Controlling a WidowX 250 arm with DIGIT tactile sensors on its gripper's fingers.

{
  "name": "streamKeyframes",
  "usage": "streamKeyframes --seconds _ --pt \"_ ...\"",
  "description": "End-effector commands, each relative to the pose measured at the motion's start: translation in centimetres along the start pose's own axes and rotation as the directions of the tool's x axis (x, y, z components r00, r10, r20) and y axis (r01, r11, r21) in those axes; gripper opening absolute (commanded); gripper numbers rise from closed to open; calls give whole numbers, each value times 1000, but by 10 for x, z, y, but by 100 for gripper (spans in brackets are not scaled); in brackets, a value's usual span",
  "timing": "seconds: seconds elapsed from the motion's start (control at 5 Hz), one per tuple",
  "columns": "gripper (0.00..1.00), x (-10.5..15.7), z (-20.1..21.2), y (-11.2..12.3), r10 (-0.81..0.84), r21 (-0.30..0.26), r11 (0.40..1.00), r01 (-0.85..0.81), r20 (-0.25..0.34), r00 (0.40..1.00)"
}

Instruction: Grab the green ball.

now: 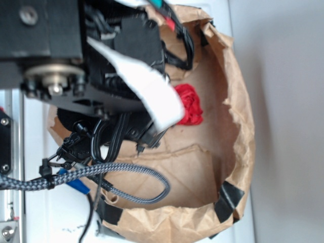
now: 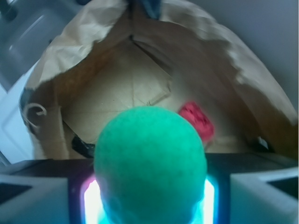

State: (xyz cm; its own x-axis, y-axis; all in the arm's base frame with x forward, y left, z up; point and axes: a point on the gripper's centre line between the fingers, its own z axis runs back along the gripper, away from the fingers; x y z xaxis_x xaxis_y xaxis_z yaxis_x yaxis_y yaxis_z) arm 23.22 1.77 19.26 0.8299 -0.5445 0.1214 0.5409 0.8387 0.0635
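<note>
The grab looked all but done. In the wrist view the green ball (image 2: 150, 163) filled the lower middle of the frame, seated between the two pale fingers (image 2: 32, 198) of the tool (image 2: 150, 196), one at eight o'clock and one at four o'clock of it, so I judged the tool closed on the ball and holding it. Whether the ball was already clear of the bag floor could not be told; what seemed left was at most a lift and a check that the hold was firm.

The ball was round, mint to sea green, with a fine matte, grainy skin, lit from below by a bright bluish-white glow.

Beyond it, at about one o'clock, the red wad (image 2: 198, 120) lay on the floor of the brown paper bag (image 2: 243, 79), apart from the ball. In the exterior view the arm and its cables covered the ball entirely; only the red wad (image 1: 190, 104) showed inside the torn-rimmed bag (image 1: 242, 116).
</note>
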Motion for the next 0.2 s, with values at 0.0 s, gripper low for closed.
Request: streamKeyframes --seconds 0.0 --pt "42 12 26 -8 55 73 996 -60 64 996"
